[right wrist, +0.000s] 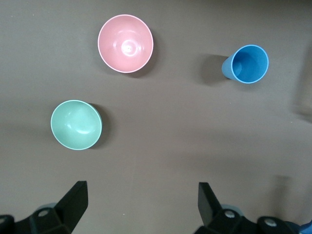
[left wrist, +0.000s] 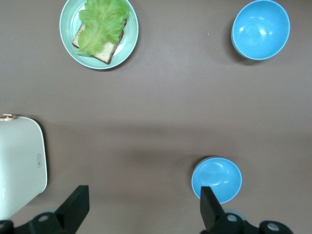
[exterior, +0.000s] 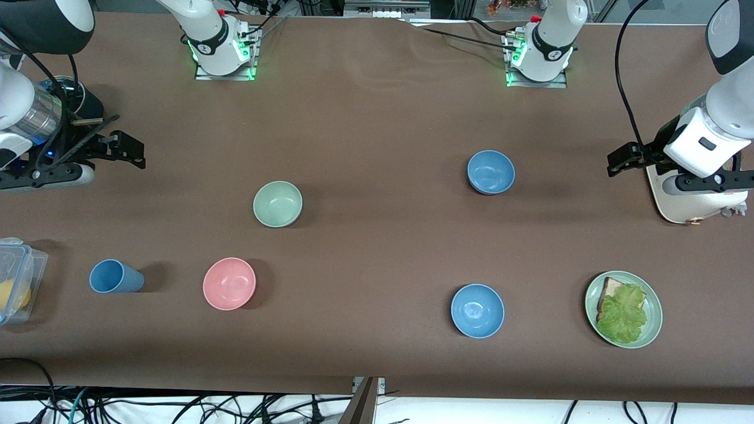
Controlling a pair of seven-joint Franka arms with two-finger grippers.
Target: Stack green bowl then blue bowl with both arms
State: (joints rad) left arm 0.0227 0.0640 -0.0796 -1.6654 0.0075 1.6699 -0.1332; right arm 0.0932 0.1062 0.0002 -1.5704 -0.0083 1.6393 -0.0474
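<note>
The pale green bowl (exterior: 277, 203) sits upright on the brown table toward the right arm's end; it also shows in the right wrist view (right wrist: 76, 125). The duller blue bowl (exterior: 490, 172) sits toward the left arm's end, and in the left wrist view (left wrist: 216, 179) it lies beside one fingertip (left wrist: 210, 207). My right gripper (exterior: 70, 168) (right wrist: 141, 209) hangs open and empty above the table at its own end. My left gripper (exterior: 677, 169) (left wrist: 141, 209) hangs open and empty at the other end, partly over a cream appliance.
A brighter blue bowl (exterior: 477, 310) (left wrist: 261, 29), a pink bowl (exterior: 229, 283) (right wrist: 126, 43) and a blue cup (exterior: 115, 277) (right wrist: 248, 64) lie nearer the front camera. So do a green plate (exterior: 652, 330) (left wrist: 66, 29) with toast and lettuce and a clear box (exterior: 15, 280). The cream appliance (exterior: 689, 203) (left wrist: 19, 165) stands under the left arm.
</note>
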